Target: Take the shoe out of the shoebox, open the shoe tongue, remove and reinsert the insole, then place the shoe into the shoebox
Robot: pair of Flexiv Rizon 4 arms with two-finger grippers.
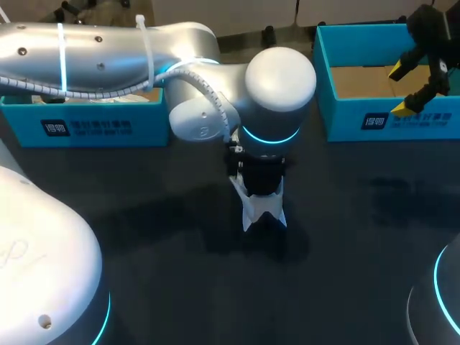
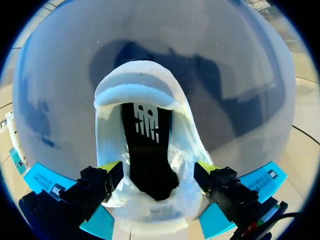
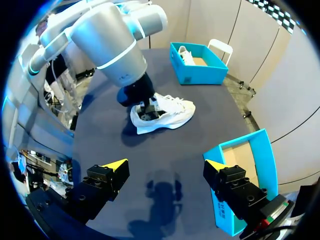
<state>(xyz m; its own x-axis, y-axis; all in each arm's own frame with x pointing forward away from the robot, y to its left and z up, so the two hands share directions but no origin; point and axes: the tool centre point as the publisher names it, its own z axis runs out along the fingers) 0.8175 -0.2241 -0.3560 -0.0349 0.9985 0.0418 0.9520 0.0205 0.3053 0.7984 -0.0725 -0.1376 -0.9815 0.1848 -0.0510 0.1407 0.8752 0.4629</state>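
White fabric shoe (image 2: 145, 95) | black insole (image 2: 147, 150) | left pincer (image 2: 157, 167) clasps its sides | right pincer (image 3: 165, 165) wide, empty

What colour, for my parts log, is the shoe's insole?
Black with a white mark, the insole in the white shoe; left wrist view shows it best.

Two shoeboxes out there: left shoebox (image 1: 93, 129) and right shoebox (image 1: 345, 126). Two white shoes: boxed shoe (image 3: 186, 54) inside the left shoebox, loose shoe (image 3: 175, 114) outside it. Two tools: left tool (image 2: 157, 167), right tool (image 3: 165, 165).
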